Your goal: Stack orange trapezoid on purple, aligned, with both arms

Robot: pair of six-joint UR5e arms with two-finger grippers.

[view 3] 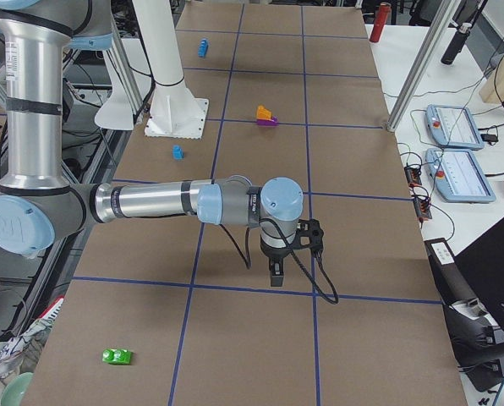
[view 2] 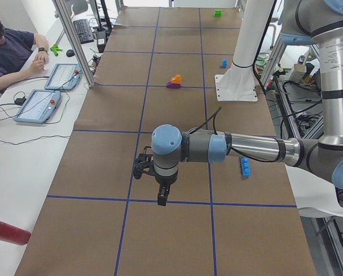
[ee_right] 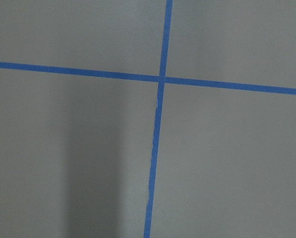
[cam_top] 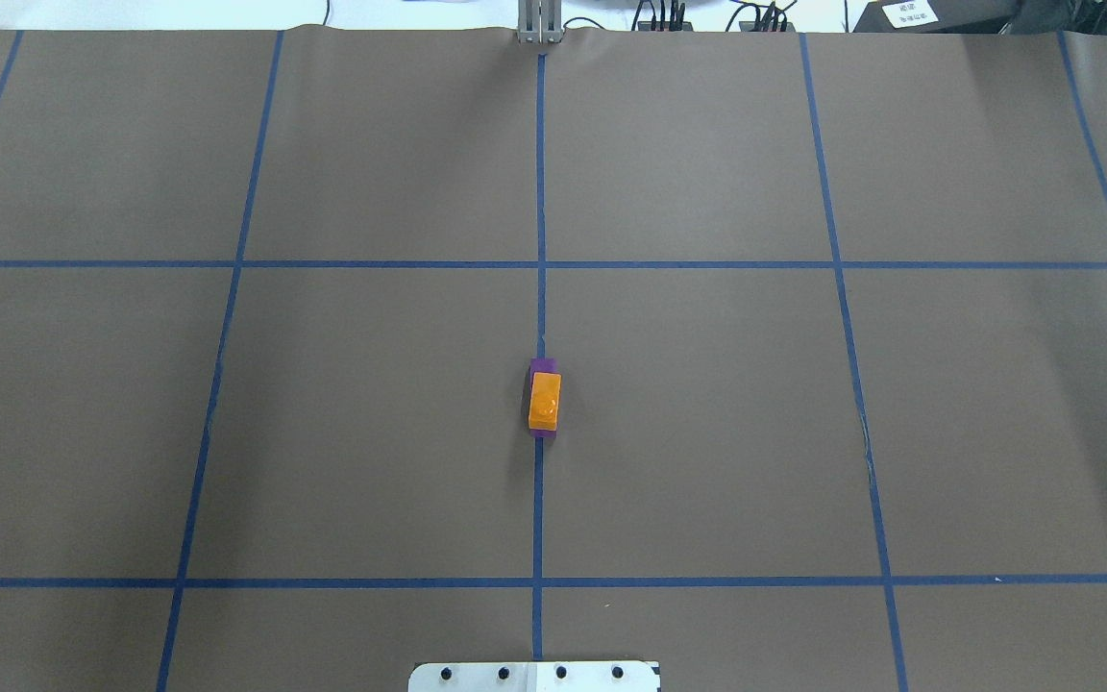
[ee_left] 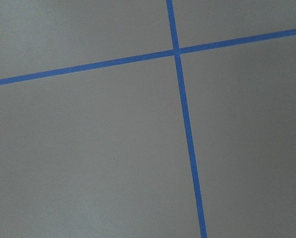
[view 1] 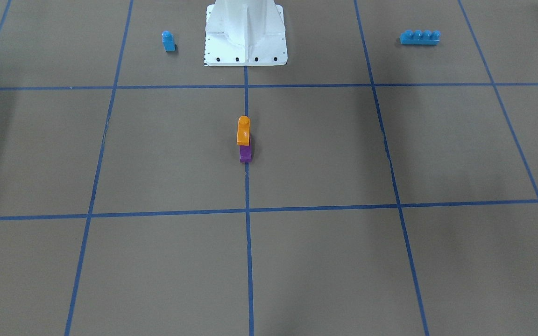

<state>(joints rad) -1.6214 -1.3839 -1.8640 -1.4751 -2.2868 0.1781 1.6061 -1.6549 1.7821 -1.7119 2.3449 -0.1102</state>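
The orange trapezoid [view 1: 244,130] sits on top of the purple brick [view 1: 245,154] at the table's middle, on the centre tape line. From overhead the orange brick [cam_top: 544,401] covers most of the purple one [cam_top: 544,364]. Both arms are away from the stack. My left gripper [view 2: 162,198] hangs over the table's left end, in the exterior left view only. My right gripper [view 3: 276,277] hangs over the right end, in the exterior right view only. I cannot tell whether either is open or shut. Both wrist views show only brown paper and blue tape.
A small blue single-stud brick [view 1: 168,41] and a long blue four-stud brick [view 1: 420,37] lie either side of the white pedestal [view 1: 245,37]. A green brick [view 3: 117,356] lies near the right end. An operator [view 2: 10,49] sits beside the table.
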